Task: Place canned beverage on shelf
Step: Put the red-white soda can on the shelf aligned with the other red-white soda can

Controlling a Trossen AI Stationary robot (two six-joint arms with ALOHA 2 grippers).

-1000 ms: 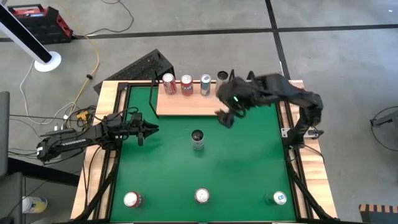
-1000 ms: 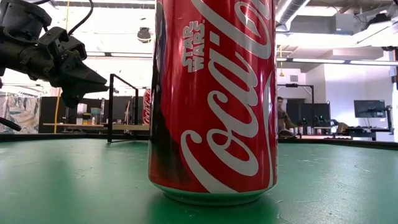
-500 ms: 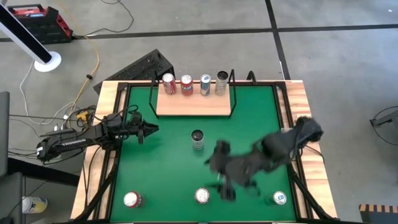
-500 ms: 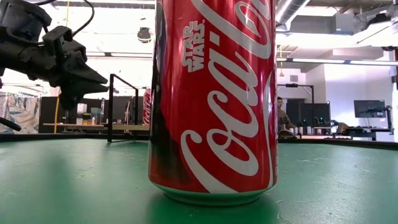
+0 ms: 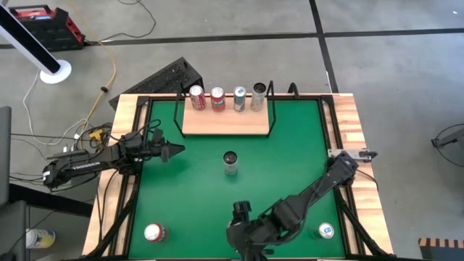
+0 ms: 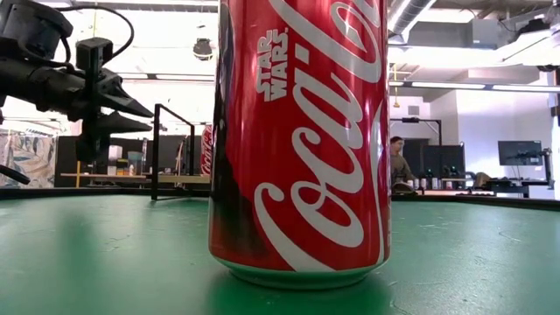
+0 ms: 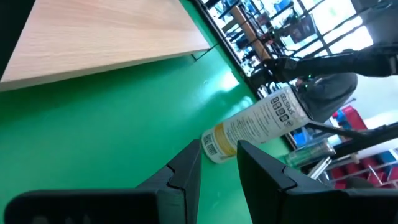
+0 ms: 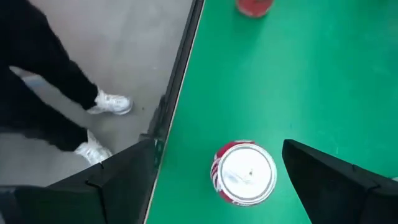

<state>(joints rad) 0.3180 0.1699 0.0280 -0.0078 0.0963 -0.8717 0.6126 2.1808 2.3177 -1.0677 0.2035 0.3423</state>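
The light-wood shelf (image 5: 225, 122) lies at the table's far side with several cans along its far edge, the rightmost a grey one (image 5: 258, 96). A red Coca-Cola can (image 8: 244, 173) (image 6: 297, 140) stands upright at the middle of the near edge. My right gripper (image 5: 241, 230) (image 8: 219, 149) hovers above it, open wide, one finger to each side of the can's top and clear of it. In the high view the gripper hides this can. My left gripper (image 5: 170, 151) (image 7: 219, 163) waits at the table's left, level, with a narrow gap and nothing between its fingers.
A white and yellow can (image 5: 230, 163) (image 7: 255, 124) stands mid-table. Two more cans stand at the near left (image 5: 154, 233) (image 8: 254, 5) and near right (image 5: 326, 230). A person's legs and white shoes (image 8: 106, 102) show just beyond the near edge.
My right gripper has swung from the shelf's right end across the table to the near edge and come down over the red can, staying open. My left gripper has rolled about its own axis without leaving its place.
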